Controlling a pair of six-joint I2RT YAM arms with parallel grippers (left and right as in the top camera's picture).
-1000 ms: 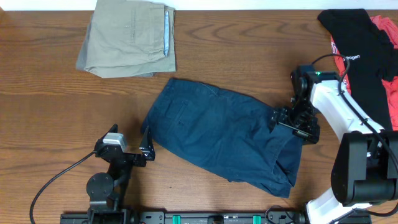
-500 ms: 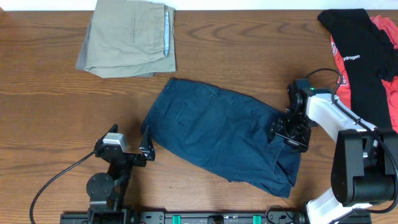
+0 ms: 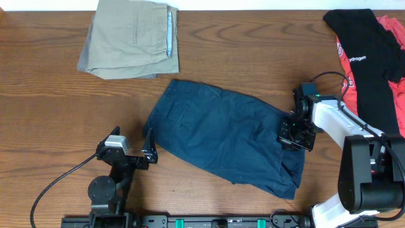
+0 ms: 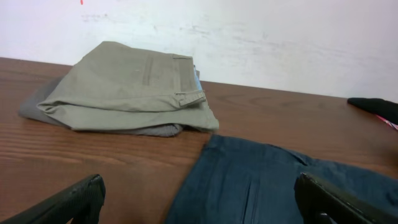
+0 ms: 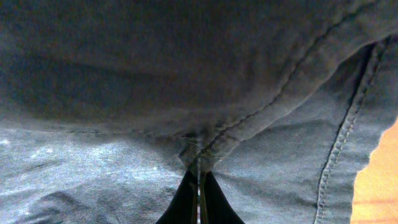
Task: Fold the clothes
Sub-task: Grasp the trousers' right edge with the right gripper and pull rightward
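Observation:
The clothes, dark navy shorts (image 3: 221, 136), lie spread flat and slanted across the middle of the table. My right gripper (image 3: 286, 134) sits on their right edge. In the right wrist view it (image 5: 199, 177) is shut on a pinched ridge of the navy fabric (image 5: 186, 81) beside a stitched seam. My left gripper (image 3: 150, 147) rests at the shorts' left edge. It (image 4: 200, 186) is open, one finger over bare wood and the other over the navy cloth (image 4: 273, 180), with nothing between them.
Folded khaki shorts (image 3: 130, 38) lie at the back left, also seen from the left wrist (image 4: 124, 87). A black garment (image 3: 364, 60) over a red one (image 3: 392, 38) lies at the back right. Bare wood (image 5: 379, 180) shows beside the shorts' hem.
My right gripper dropped onto the shorts' right edge and closed on the fabric. The left arm and the shorts stayed put.

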